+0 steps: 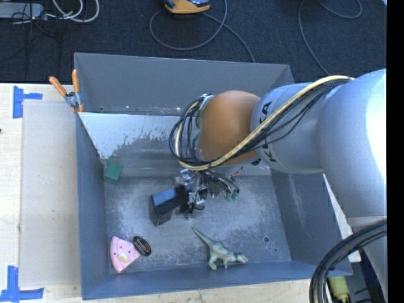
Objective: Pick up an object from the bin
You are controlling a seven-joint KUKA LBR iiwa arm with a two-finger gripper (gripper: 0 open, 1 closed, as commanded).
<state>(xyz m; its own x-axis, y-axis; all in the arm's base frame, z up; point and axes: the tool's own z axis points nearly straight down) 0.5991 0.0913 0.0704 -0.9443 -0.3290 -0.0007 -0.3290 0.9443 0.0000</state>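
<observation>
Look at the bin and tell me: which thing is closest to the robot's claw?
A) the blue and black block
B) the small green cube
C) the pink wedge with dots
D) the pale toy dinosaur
A: the blue and black block lies right beside the claw near the middle of the grey metal bin. The other three things lie farther off.

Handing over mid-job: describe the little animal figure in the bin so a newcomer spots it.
Go to the grey bin's near wall, at the view's bottom. Just inside it, right of centre, lies a pale toy dinosaur with a long thin tail. Unlike the flat pink wedge to its left, it has legs.
</observation>
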